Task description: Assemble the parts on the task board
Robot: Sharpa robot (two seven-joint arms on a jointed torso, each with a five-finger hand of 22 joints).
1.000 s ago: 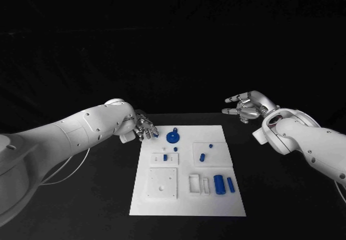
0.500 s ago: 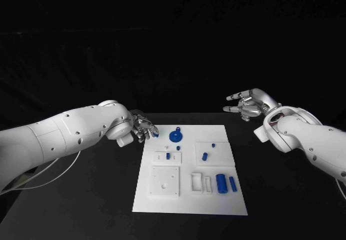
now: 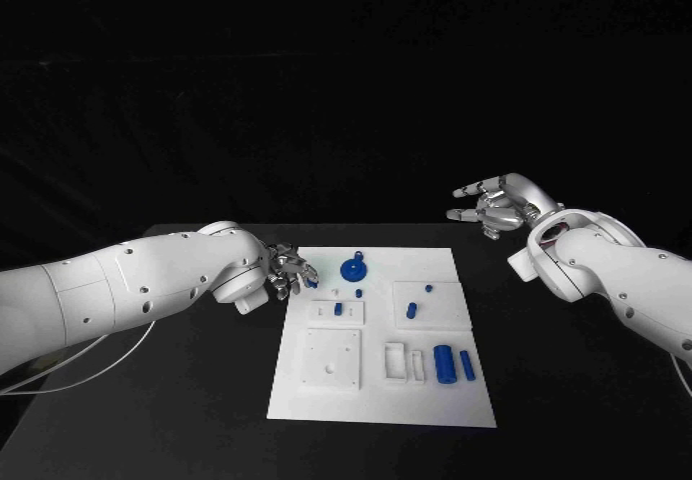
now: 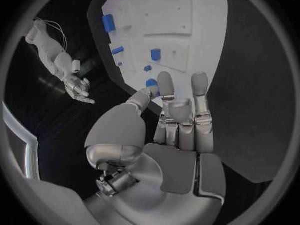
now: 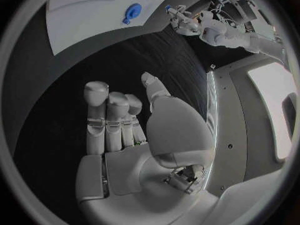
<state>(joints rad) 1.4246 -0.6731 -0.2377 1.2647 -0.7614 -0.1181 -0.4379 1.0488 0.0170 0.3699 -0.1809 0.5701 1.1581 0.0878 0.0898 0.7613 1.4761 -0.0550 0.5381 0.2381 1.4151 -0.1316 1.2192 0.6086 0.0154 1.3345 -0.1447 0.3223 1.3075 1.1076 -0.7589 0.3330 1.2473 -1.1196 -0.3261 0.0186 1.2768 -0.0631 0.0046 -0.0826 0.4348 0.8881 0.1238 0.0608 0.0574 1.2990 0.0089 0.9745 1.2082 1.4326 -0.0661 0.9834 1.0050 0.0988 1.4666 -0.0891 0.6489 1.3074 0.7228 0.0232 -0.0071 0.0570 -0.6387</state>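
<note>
Left hand (image 3: 290,272) now higher above task board (image 3: 378,400), beside round blue part (image 3: 351,270).

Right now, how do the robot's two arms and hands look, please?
Both arms are smooth, rounded white shells with small dark screw dots. The left arm has thin pale cables hanging under it. Each ends in a silver metal hand, left hand and right hand, with jointed grey fingers.

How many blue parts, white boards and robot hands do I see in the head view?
Blue parts lying on the task board: 7
Small blue part pinched by the left hand: 1
Task board: 1
Hands, the left hand and the right hand: 2
Total: 11
</note>
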